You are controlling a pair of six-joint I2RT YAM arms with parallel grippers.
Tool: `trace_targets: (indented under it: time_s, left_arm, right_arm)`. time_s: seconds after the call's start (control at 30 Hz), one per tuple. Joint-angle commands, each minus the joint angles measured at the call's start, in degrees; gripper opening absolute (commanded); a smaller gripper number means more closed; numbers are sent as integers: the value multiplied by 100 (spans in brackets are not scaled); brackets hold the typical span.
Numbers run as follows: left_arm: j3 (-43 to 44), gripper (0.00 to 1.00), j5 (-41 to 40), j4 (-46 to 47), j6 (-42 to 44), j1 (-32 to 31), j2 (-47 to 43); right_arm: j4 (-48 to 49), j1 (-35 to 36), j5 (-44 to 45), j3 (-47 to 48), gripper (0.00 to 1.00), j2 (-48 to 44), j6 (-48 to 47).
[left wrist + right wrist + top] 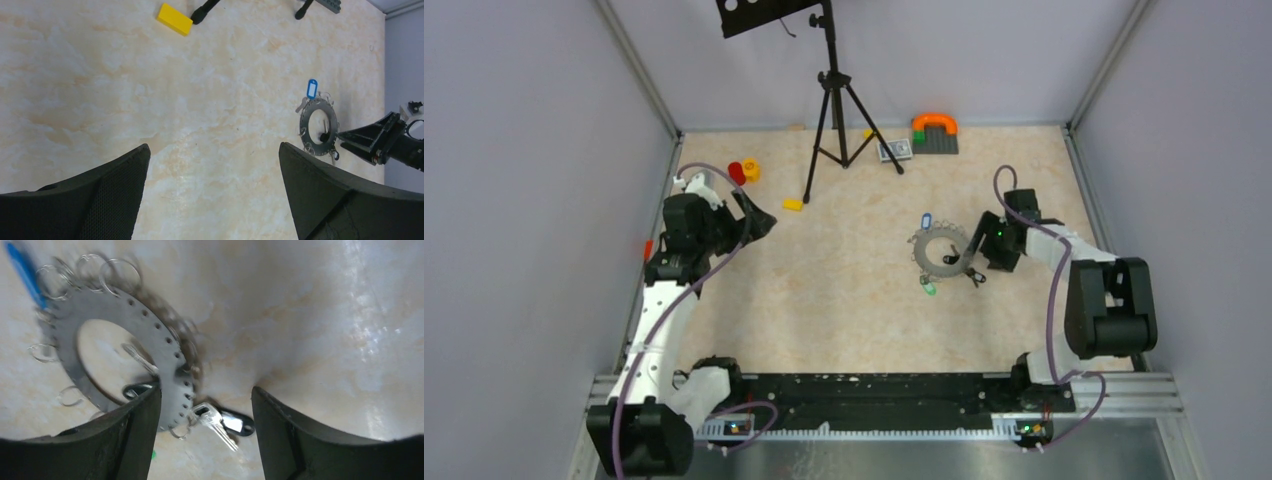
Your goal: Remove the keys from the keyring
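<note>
Approach step; no key is off yet. The keyring (115, 310) lies flat, right of centre on the table (844, 300), with a blue tag (312, 88) at its far edge and a green tag (929, 289) at its near edge. The right gripper (205, 395), jaws apart and empty, straddles the ring's right rim over a black-headed key (220, 421); one finger seems to touch the rim. The left gripper (214, 147) hangs open, well apart at left. Next move: close on that key alone, with the ring braced

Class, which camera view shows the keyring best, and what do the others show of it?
Right wrist: the keyring is close up, its rim holes plain. Top external shows it whole but small; left wrist shows it whole, far off.
</note>
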Motion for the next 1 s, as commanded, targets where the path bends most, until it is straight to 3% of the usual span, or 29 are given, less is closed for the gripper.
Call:
trace_targets:
  time_s: [0.0,0.37,0.77,0.97]
  left_arm:
    - [-196,99,367,258,4,2,-283]
    - [-277,99,654,375,-95,4,-323]
    - [-625,99,1301,1052,-348,4,-330]
    - [-675,99,1458,1109,-366,-3,-236]
  right_arm:
    - [765,-179,-740,-378,66,127,263]
    - [1799,-790,-1989,-1239,54,275,511]
    - [2180,-848,-2460,-1466,52,676,326]
    - [2490,-863,-2614,-1490,31,985,384]
